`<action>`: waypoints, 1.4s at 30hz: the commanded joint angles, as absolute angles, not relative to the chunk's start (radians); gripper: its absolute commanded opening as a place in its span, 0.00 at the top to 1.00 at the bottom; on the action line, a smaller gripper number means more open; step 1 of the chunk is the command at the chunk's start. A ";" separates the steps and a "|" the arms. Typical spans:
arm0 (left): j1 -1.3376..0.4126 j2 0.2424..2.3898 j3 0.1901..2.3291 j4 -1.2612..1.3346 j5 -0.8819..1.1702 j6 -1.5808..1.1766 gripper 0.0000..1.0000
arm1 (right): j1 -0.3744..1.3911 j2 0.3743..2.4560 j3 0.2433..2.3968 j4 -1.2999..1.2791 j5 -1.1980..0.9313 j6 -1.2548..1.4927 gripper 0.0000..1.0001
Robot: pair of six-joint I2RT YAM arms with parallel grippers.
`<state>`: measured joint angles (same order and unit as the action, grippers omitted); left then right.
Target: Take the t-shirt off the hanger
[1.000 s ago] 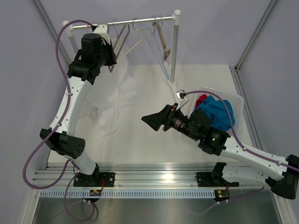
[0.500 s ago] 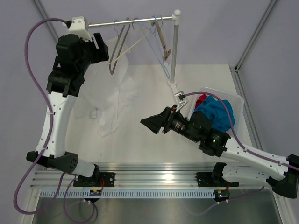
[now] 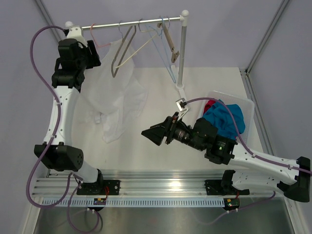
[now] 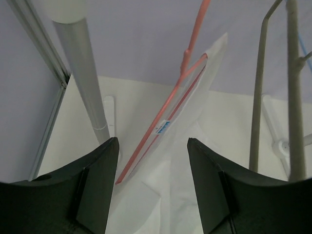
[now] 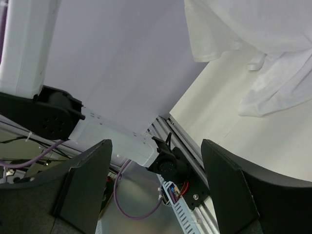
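Observation:
The white t-shirt (image 3: 119,95) hangs on a red hanger (image 3: 103,43) near the left end of the rail and drapes down onto the table. My left gripper (image 3: 95,56) is open and empty, just left of the shirt's top, near the rail. In the left wrist view the red hanger (image 4: 178,100) and the t-shirt (image 4: 187,161) lie ahead between the open fingers (image 4: 97,187), untouched. My right gripper (image 3: 150,135) is open and empty, high over the table to the right of the shirt's hem. The shirt's hem shows in the right wrist view (image 5: 258,29).
The rail (image 3: 136,22) also carries a grey hanger (image 3: 121,53), a cream one (image 3: 141,46), a blue one (image 3: 165,61) and a wooden one (image 3: 170,44). The rack's right pole (image 3: 182,48) stands mid-table. A clear bin (image 3: 248,109) with blue and red clothes sits at the right.
My left arm has swung left and back from the hanger toward the rail's left end, uncovering the red hanger. My right gripper has shifted slightly left.

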<state>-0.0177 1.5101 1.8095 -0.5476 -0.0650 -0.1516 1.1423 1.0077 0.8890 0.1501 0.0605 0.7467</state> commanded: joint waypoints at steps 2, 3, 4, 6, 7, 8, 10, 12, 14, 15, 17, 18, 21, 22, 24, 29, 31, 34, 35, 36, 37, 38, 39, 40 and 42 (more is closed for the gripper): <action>-0.017 1.581 1.864 -0.463 -0.008 -0.069 0.38 | 1.166 1.026 0.946 0.158 0.055 0.709 0.17; -0.017 1.592 1.870 -0.463 -0.009 -0.069 0.40 | 1.169 1.028 0.948 0.158 0.054 0.707 0.17; -0.015 1.604 1.879 -0.463 -0.018 -0.066 0.43 | 1.172 1.035 0.953 0.156 0.052 0.706 0.17; -0.014 1.635 1.888 -0.463 -0.050 -0.064 0.49 | 1.172 1.042 0.956 0.152 0.048 0.704 0.17; -0.012 1.644 1.891 -0.465 -0.061 -0.061 0.48 | 1.175 1.046 0.960 0.149 0.046 0.703 0.17; -0.012 1.654 1.894 -0.465 -0.089 -0.061 0.48 | 1.175 1.049 0.965 0.146 0.043 0.698 0.17; -0.012 1.673 1.894 -0.463 -0.098 -0.058 0.47 | 1.177 1.051 0.971 0.138 0.043 0.696 0.17; -0.012 1.684 1.890 -0.463 -0.095 -0.060 0.56 | 1.177 1.054 0.974 0.137 0.048 0.687 0.17; -0.014 1.687 1.879 -0.463 -0.083 -0.069 0.74 | 1.177 1.058 0.983 0.135 0.052 0.680 0.17; -0.014 1.687 1.872 -0.462 -0.080 -0.072 0.76 | 1.177 1.063 0.986 0.132 0.052 0.678 0.17; -0.012 1.678 1.870 -0.463 -0.083 -0.078 0.83 | 1.177 1.077 0.997 0.130 0.045 0.673 0.17; -0.012 1.674 1.871 -0.462 -0.083 -0.087 0.83 | 1.178 1.087 1.000 0.130 0.040 0.672 0.17; -0.014 1.649 1.882 -0.462 -0.077 -0.113 0.95 | 1.183 1.115 1.012 0.135 0.023 0.676 0.17; -0.012 1.644 1.891 -0.463 -0.074 -0.120 0.98 | 1.184 1.118 1.017 0.137 0.021 0.678 0.17; -0.012 1.626 1.898 -0.462 -0.068 -0.133 1.00 | 1.195 1.132 1.026 0.137 0.021 0.678 0.17; -0.015 1.580 1.907 -0.462 -0.051 -0.159 1.00 | 1.212 1.155 1.034 0.138 0.023 0.680 0.17; -0.014 1.550 1.911 -0.463 -0.035 -0.172 1.00 | 1.221 1.166 1.038 0.143 0.025 0.675 0.17; -0.014 1.517 1.928 -0.463 -0.017 -0.184 1.00 | 1.236 1.184 1.048 0.146 0.020 0.672 0.17; -0.014 1.511 1.934 -0.462 -0.012 -0.186 1.00 | 1.242 1.187 1.049 0.150 0.020 0.672 0.17; -0.014 1.506 1.942 -0.462 -0.012 -0.189 1.00 | 1.246 1.195 1.049 0.152 0.020 0.673 0.17; -0.014 1.499 1.945 -0.460 -0.009 -0.190 1.00 | 1.249 1.196 1.051 0.152 0.021 0.678 0.17; -0.014 1.496 1.947 -0.462 -0.008 -0.190 1.00 | 1.250 1.200 1.049 0.152 0.026 0.681 0.17; -0.014 1.494 1.942 -0.462 -0.006 -0.192 1.00 | 1.258 1.200 1.048 0.152 0.031 0.683 0.17; -0.015 1.490 1.936 -0.462 -0.006 -0.193 1.00 | 1.261 1.201 1.046 0.152 0.032 0.683 0.17; -0.015 1.465 1.901 -0.460 -0.006 -0.204 1.00 | 1.264 1.201 1.049 0.152 0.037 0.684 0.17</action>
<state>-0.0177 1.5124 1.8935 -0.5442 -0.0257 -0.1848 1.2488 1.2015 1.0073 0.1238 0.0391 0.6937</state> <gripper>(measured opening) 0.038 0.829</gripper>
